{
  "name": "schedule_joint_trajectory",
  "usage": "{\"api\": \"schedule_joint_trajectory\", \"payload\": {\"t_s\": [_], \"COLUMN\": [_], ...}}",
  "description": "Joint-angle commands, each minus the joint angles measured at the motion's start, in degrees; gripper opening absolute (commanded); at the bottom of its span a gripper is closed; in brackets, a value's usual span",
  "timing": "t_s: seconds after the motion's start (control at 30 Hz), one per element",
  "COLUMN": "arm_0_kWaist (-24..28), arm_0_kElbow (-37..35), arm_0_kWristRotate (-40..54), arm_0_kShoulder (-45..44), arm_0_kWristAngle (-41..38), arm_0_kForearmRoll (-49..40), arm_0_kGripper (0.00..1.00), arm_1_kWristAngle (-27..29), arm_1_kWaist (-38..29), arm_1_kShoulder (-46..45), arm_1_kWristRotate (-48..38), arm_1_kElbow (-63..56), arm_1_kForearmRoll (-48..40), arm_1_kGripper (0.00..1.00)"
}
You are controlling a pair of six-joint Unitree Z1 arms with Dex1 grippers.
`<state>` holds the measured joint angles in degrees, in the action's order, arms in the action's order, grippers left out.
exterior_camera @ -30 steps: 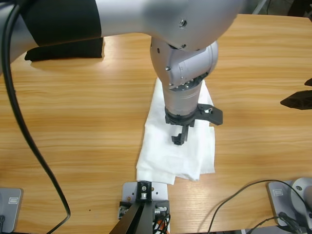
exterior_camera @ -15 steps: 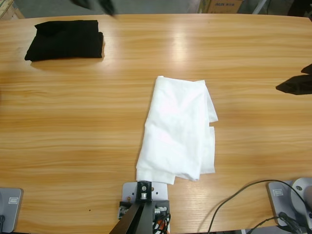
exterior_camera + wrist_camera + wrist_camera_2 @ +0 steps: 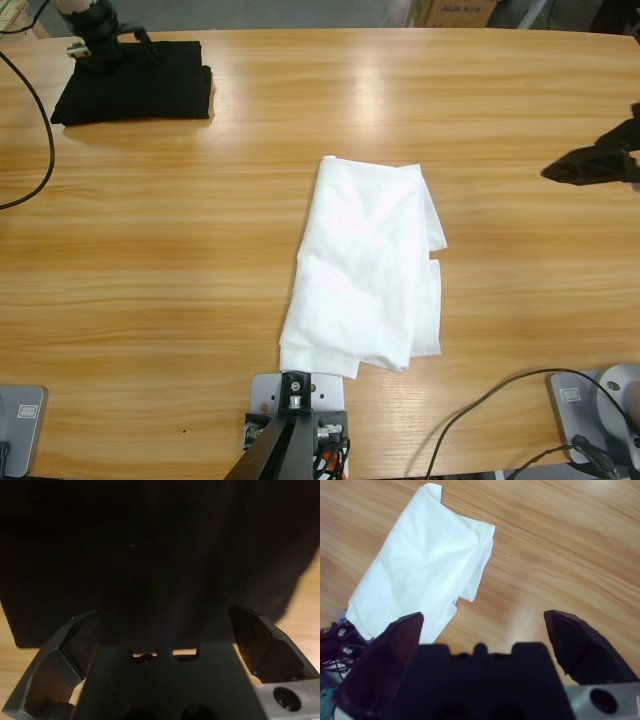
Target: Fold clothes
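Looking at the shirt, it's thin white cotton, so it'll be light, floppy and happy to slide on the smooth bench. My guess is any pinch wants to go on an edge or corner where the layers stack up, not in the flat middle where the fingers would just skate or bunch it. The little flap sticking out on the side toward the right gripper looks like the easiest thing to grab, or the bottom corner nearest the camera post.

Looks-wise, it's already folded into a long, narrowish strip, a bit wider at the near end than the far end. The edges aren't lined up: that flap pokes out about halfway along and the near hem is uneven. A few soft wrinkles, no collar or label showing. I'd say it's mostly folded but could use another fold or a tidy.

It sits roughly mid-bench, with nothing touching it.

The left gripper is well away from the shirt, over the black garment at the far corner, fingers spread apart with black cloth filling its view. Can't tell if it's touching.

The right gripper hangs off to the shirt's side, well apart, fingers wide open and empty, aimed roughly at the shirt.
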<state>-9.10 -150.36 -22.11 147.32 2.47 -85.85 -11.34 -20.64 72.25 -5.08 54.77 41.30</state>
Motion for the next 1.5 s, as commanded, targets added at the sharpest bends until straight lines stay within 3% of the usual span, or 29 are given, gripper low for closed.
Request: {"api": "schedule_joint_trajectory", "payload": {"t_s": [0.03, 0.23, 0.4, 0.67, 0.83, 1.07, 1.37, 1.5], "arm_0_kWaist": [1.9, 1.6, -0.9, -6.2, -9.4, -15.1, -14.9, -13.2], "arm_0_kElbow": [-23.0, -26.7, -26.6, -16.7, -4.5, -2.6, -13.8, -20.6], "arm_0_kWristRotate": [1.5, 1.8, 5.6, 19.0, 26.4, 28.9, 27.7, 19.5], "arm_0_kShoulder": [8.6, 11.5, 10.8, 6.3, 2.1, 2.9, -2.1, 1.6], "arm_0_kWristAngle": [0.6, -3.0, -3.2, -7.5, -10.3, -10.6, -6.0, -3.1], "arm_0_kForearmRoll": [-0.9, -1.5, -8.8, -9.5, -9.2, -9.1, -9.1, -8.9], "arm_0_kGripper": [1.0, 1.0, 1.0, 0.989, 0.982, 0.982, 0.987, 0.99], "arm_1_kWristAngle": [-2.1, -2.5, -2.5, -2.3, -2.2, -2.2, -2.0, -2.0], "arm_1_kWaist": [-0.6, -0.6, -0.6, -0.6, -0.6, -0.6, -0.6, -0.6], "arm_1_kShoulder": [7.2, 9.0, 9.2, 6.2, 4.4, 3.0, 2.5, 3.8], "arm_1_kWristRotate": [-0.4, -0.3, -0.3, -0.3, -0.3, -0.4, -0.4, -0.4], "arm_1_kElbow": [-2.0, -1.8, -1.1, -1.1, -2.2, -1.8, -2.9, -2.7], "arm_1_kForearmRoll": [-3.8, -4.7, -4.9, -3.8, -3.4, -2.7, -2.4, -3.0], "arm_1_kGripper": [0.994, 0.993, 0.994, 0.991, 0.991, 0.991, 0.991, 0.991]}}
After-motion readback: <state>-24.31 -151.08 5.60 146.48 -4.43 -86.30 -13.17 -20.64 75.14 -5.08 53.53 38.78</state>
